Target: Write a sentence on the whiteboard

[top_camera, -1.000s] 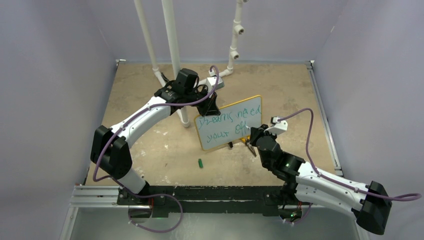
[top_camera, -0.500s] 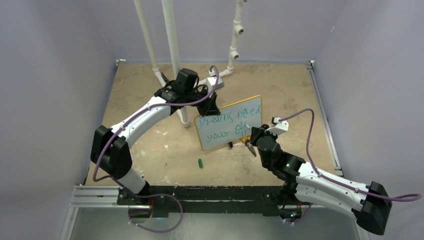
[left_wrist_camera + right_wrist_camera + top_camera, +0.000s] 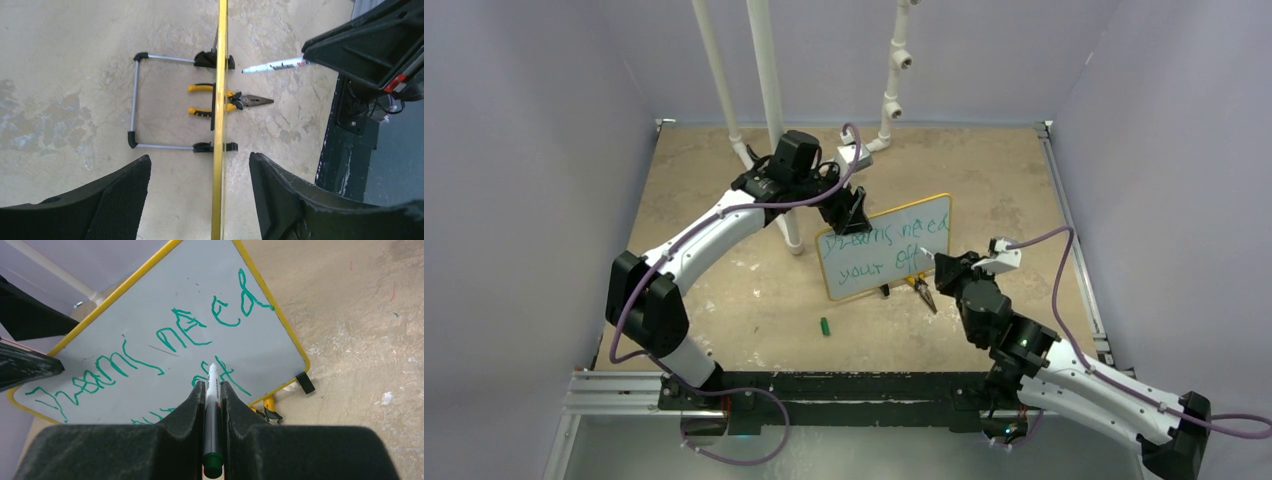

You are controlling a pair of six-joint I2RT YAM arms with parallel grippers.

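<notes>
Green sentence on whiteboard: "Dreams need your" and the first letters of a fourth word; right claw grips marker

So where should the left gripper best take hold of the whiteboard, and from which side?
The thin yellow top rim, from above: the whiteboard stands upright on its wire stand, so the left gripper can close its fingers on both faces.

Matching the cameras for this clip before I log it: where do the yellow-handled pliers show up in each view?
Top external: pliers on the table by the whiteboard's lower right corner.
Left wrist: pliers mid-frame, handles left and nose right of the board's edge-on rim.
Right wrist: only a bit of the pliers shows under the board's lower right edge.
Shared landmark: the board's yellow rim.
</notes>
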